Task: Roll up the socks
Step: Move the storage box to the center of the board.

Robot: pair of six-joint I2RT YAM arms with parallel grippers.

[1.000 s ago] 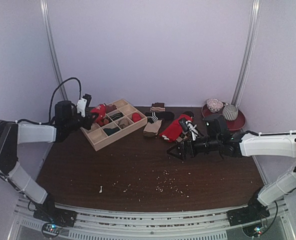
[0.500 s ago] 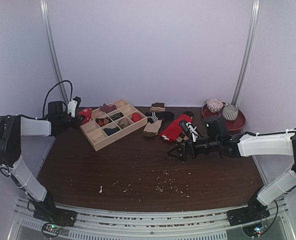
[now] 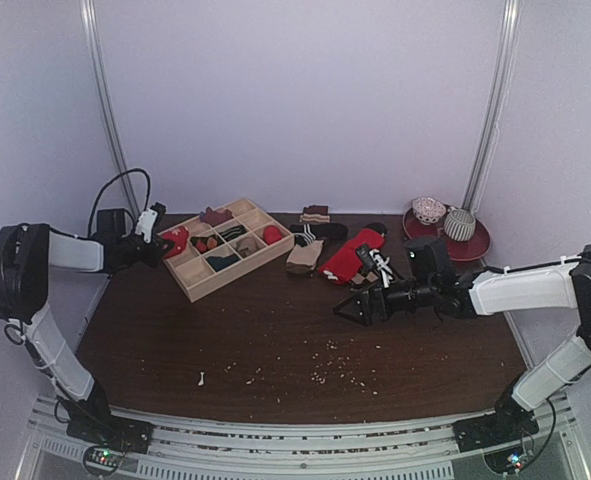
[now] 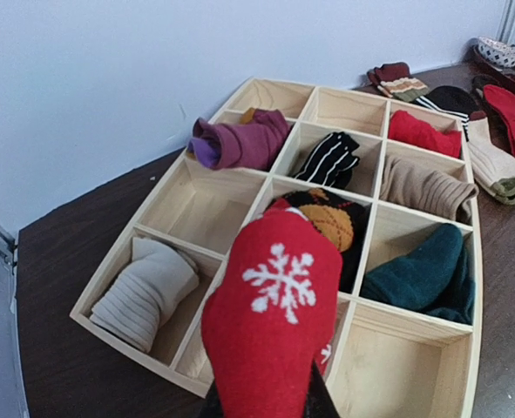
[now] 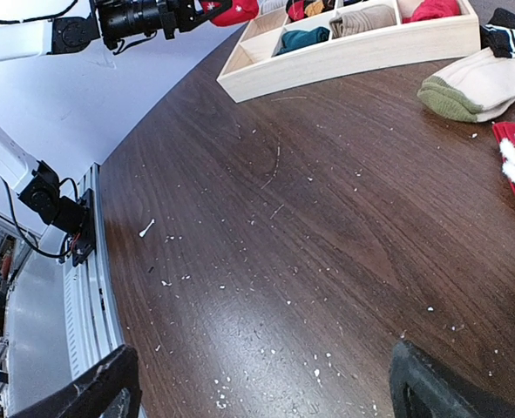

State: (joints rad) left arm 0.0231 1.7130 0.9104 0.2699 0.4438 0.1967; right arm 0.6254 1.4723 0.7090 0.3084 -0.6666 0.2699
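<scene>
Motion is on the left side: over the past second the left gripper (image 3: 162, 245) has pulled away from above the wooden tray (image 3: 207, 286) toward the table's (image 3: 275, 330) far left corner. It hangs just off the tray's left end, its fingers pinched on a rolled red sock with a white snowflake (image 4: 274, 305). That bundle has not been dropped into a compartment, so the arm looks busy with storing rather than rolling.

The right gripper (image 3: 355, 309) has slid slightly left. It is spread wide and holds nothing, low over bare wood.

The socks to roll lie flat near the far edge, right of the tray. The cream sock (image 3: 303, 256) lies beside the red sock with the white-striped end (image 3: 351, 256), just beyond the right gripper. Neither looks rolled yet.

Several tray compartments hold rolled socks. A black-and-white striped sock (image 3: 307, 236) lies against the cream sock's far end and could get caught up in a grasp. A red plate (image 3: 472, 247) carrying 2 bowls occupies the far right corner. Pale crumbs (image 3: 340, 365) dot the near half.
</scene>
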